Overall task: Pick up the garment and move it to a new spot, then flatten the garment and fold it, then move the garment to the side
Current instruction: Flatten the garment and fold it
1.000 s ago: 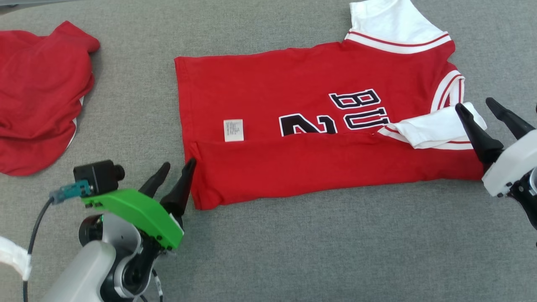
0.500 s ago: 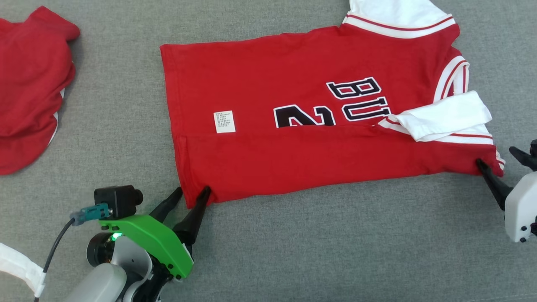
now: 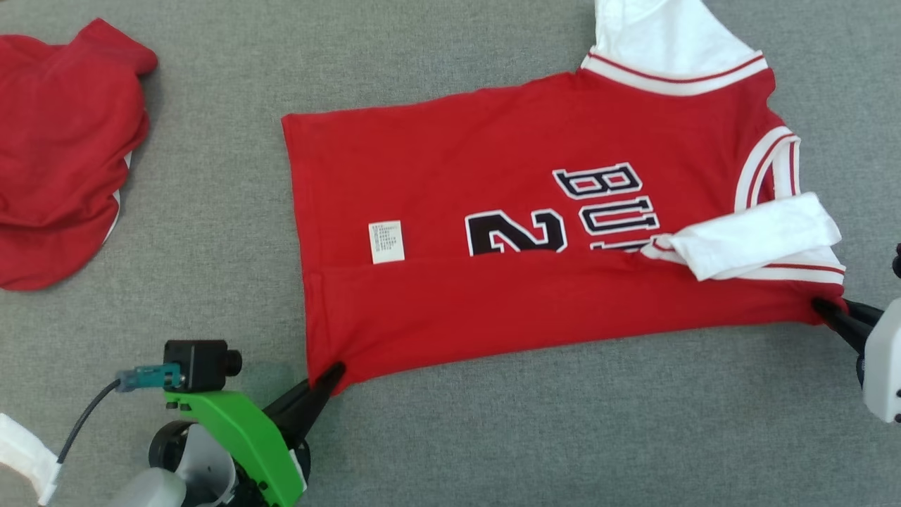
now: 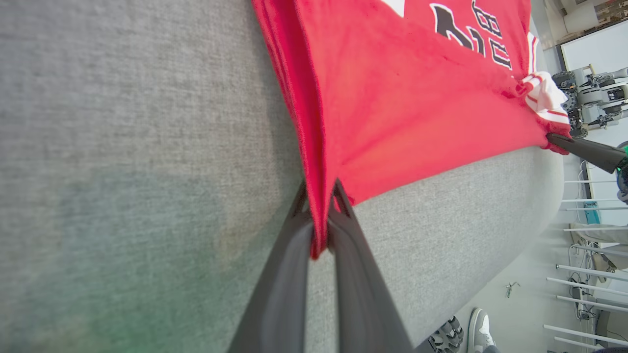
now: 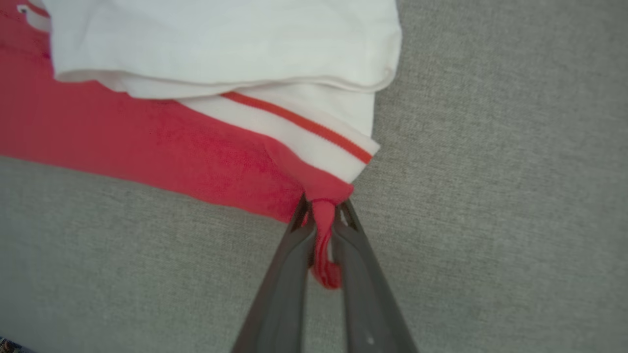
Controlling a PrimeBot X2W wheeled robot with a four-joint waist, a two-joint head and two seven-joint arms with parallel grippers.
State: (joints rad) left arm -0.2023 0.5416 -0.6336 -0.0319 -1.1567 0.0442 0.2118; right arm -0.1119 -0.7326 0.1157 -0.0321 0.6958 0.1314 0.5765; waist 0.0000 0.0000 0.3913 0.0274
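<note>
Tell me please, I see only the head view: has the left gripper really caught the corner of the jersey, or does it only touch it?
Observer: It has caught it. In the left wrist view the left gripper is shut on the jersey, and the red hem runs down between the jaws.
Operator: And the right one? It is at the edge of my picture.
Observer: The right wrist view shows the right gripper shut on a bunched red corner, just under the white sleeve.
Operator: Is anything near the table?
Observer: In the left wrist view, shoes are on the floor, past the edge of the grey surface.
</note>
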